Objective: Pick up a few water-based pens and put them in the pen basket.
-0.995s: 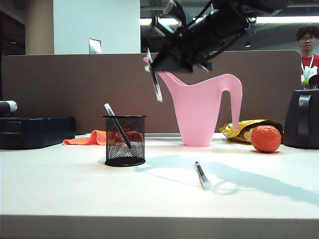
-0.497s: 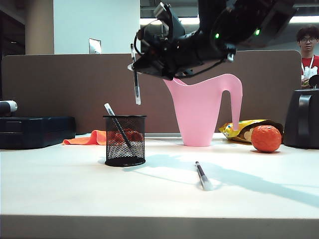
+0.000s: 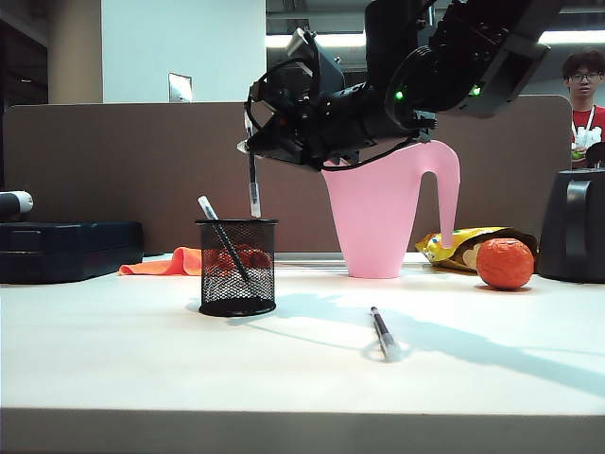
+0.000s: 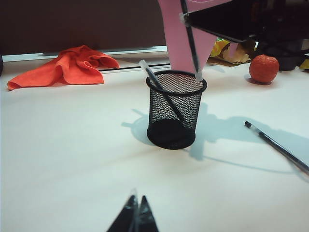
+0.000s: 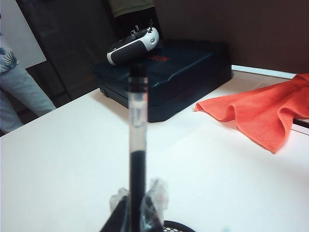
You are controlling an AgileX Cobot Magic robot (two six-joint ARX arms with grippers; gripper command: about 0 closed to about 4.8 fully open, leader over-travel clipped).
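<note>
While one dark-barrelled pen point(image 3: 222, 236) already leans in the black wire-mesh pen basket point(image 3: 237, 268) on the white bench point(image 3: 142, 359), we note the right gripper point(image 3: 253, 142) clamped on a second pen point(image 3: 253, 184) hanging just above its rim, a third pen point(image 3: 381, 332) lying on the bench nearby, and the left gripper point(image 4: 135, 217) pinched shut, idle near the bench.

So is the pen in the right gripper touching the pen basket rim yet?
Cannot tell: in both the exterior and left wrist views the held pen's tip meets the pen basket rim line.

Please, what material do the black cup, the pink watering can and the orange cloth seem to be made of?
Pen basket: likely metal wire mesh, matte black; you see through its walls. Pink watering can: probably moulded plastic, smooth, one even colour. Orange cloth: soft fabric, matte, lying in folds.
</note>
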